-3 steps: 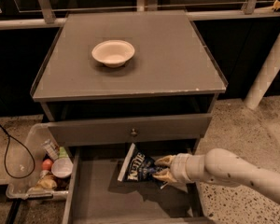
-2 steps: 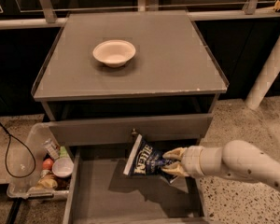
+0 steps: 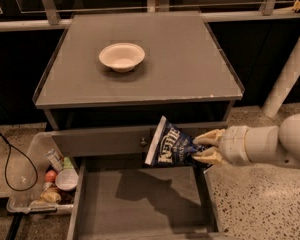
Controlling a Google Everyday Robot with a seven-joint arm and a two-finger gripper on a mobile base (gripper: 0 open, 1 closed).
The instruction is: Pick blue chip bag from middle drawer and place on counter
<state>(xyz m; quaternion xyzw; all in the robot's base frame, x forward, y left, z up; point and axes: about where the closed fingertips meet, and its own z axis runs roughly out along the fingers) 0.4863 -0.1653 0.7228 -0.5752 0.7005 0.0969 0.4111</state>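
The blue chip bag (image 3: 169, 146) hangs tilted in the air above the open middle drawer (image 3: 140, 209), its white end strip to the left. In this view it overlaps the shut drawer front (image 3: 100, 141) just above. The hand (image 3: 198, 147) reaches in from the right on a pale arm (image 3: 270, 144), its two fingers clamped on the bag's right end. The bag's shadow lies on the drawer's grey bottom. A white bowl (image 3: 121, 56) stands on the worktop (image 3: 185, 59). A clear bin (image 3: 37, 208) of small packets sits on the floor, left of the drawer.
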